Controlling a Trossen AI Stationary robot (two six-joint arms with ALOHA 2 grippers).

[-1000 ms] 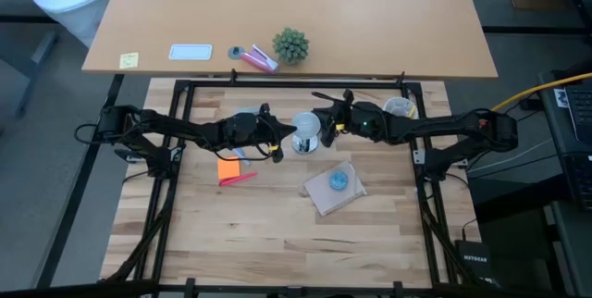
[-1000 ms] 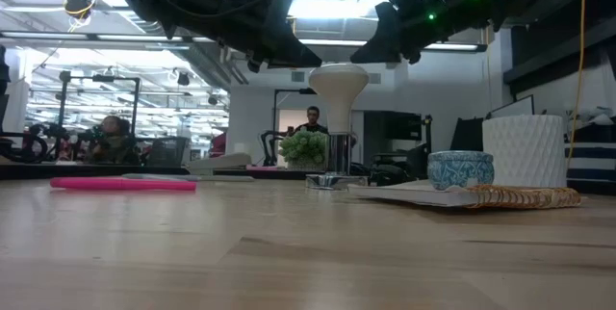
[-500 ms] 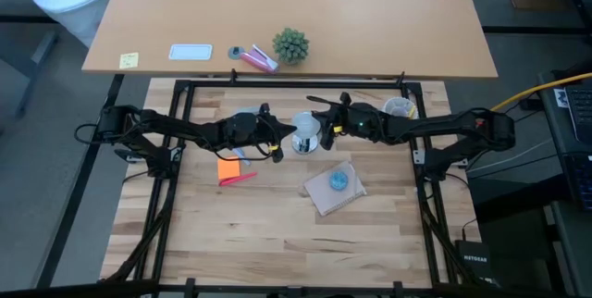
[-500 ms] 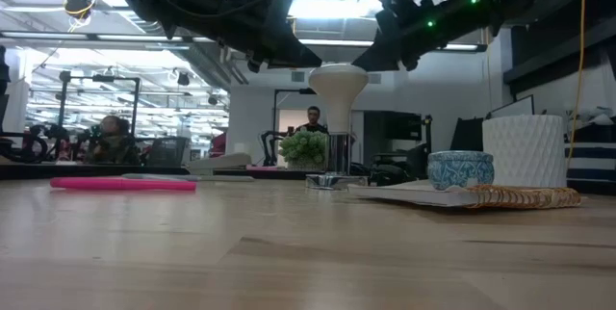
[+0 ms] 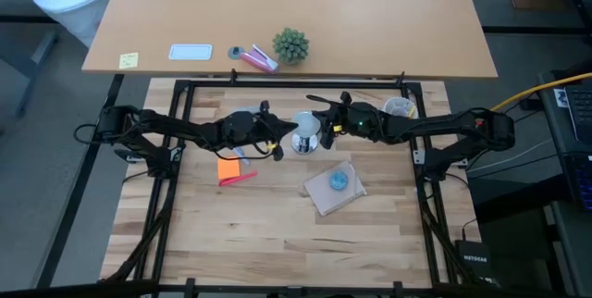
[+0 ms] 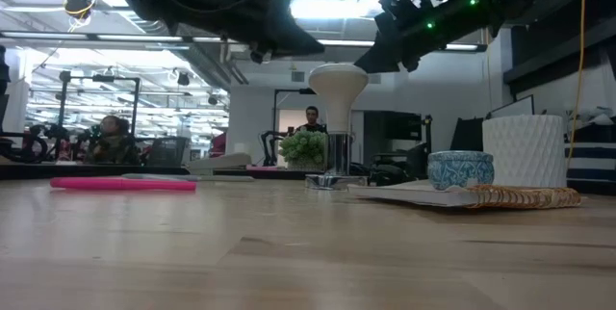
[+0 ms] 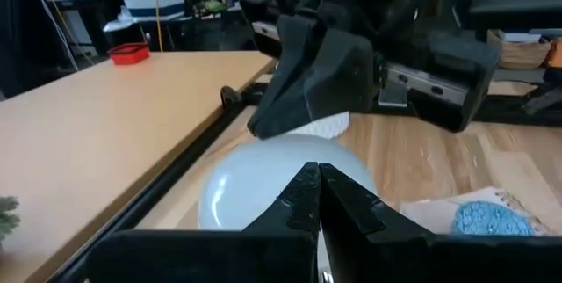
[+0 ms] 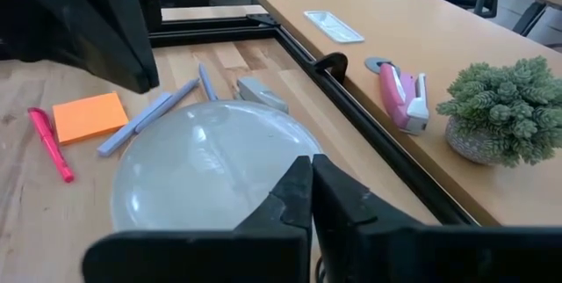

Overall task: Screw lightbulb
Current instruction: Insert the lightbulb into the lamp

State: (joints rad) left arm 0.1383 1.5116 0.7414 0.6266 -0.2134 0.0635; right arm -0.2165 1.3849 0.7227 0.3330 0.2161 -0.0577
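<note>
The lightbulb, a smooth frosted white globe tapering downward, is standing upright in a shiny round metal socket near the far middle of the pale wooden table. The left gripper is hanging just beside the globe on one side with its dark fingers pressed together on nothing, and the right gripper is hanging just over the globe's opposite side, its fingers likewise closed and empty; whether either tip is touching the glass cannot be told. Near the socket, a spiral-bound pale grey-white notebook is lying flat and carrying a small blue-and-white patterned round bowl. On the left arm's side an orange sticky-note pad and a pink pen are lying on the wood. Beyond the black frame rail, a spiky green potted plant and a pink-and-white stapler-like tool are sitting on the smooth tan desk.
</note>
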